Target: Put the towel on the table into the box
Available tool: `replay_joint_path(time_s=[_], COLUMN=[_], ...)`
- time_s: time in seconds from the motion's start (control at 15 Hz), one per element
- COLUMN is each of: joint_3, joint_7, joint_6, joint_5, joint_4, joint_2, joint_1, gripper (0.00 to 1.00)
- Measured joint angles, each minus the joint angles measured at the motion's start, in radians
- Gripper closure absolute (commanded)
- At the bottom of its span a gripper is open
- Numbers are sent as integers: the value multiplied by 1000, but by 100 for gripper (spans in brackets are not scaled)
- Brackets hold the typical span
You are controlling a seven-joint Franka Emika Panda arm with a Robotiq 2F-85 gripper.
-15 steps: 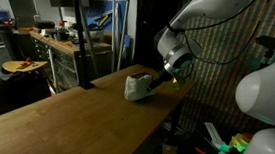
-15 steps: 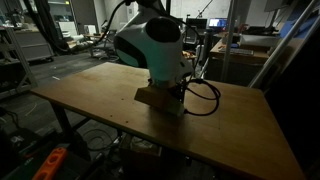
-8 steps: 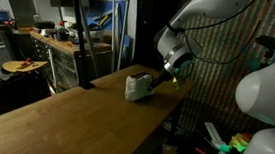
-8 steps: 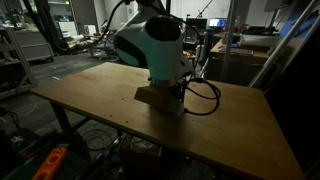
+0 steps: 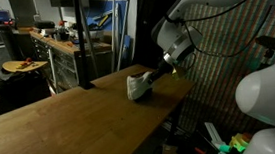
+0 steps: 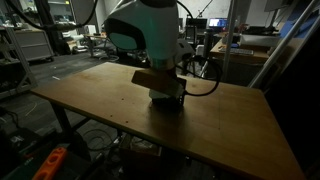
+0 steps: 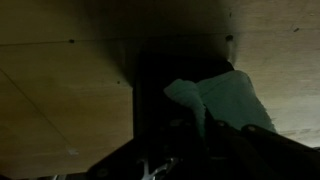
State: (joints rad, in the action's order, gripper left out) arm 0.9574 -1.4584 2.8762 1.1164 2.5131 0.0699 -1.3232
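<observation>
A pale towel (image 7: pixel 222 100) lies bunched over a dark rectangular box (image 7: pixel 155 110) in the wrist view, right against my dark fingers (image 7: pixel 205 135). In an exterior view the pale bundle (image 5: pixel 135 87) sits near the table's far edge, with my gripper (image 5: pixel 154 79) touching its side. In an exterior view the arm hides most of it; a brown piece (image 6: pixel 150 78) shows under the arm and a dark shape (image 6: pixel 166 101) sits on the table. The jaws are too dark to show whether they hold the towel.
The wooden table (image 5: pixel 62 129) (image 6: pixel 230 130) stretches wide around the spot. The table edge is close behind the bundle. Workbenches and clutter (image 5: pixel 64 43) stand beyond the table, and cables hang near the arm (image 6: pixel 205 85).
The arm's wrist has risen and tilted. The pale bundle looks narrower but stays in about the same place. The brown piece under the arm sits higher in the picture.
</observation>
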Motion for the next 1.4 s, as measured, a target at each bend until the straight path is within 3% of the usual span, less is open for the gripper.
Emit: replay_joint_path(time_s=[0.47,0.53,0.8,1.13,1.4], joint_3=[36,2,-270,-634,-868], joint_7=[298,352,609,839,928], joint_6=[-123,-135,-141,-140,-101], joint_5=[-190,-245,-535,-850,-978], joint_4=[31,34,36,35,34], joint_2=[-228,-249,-273,-259,-219], joint_1=[31,71,380,760,975], gripper=[96,96,96,96,96])
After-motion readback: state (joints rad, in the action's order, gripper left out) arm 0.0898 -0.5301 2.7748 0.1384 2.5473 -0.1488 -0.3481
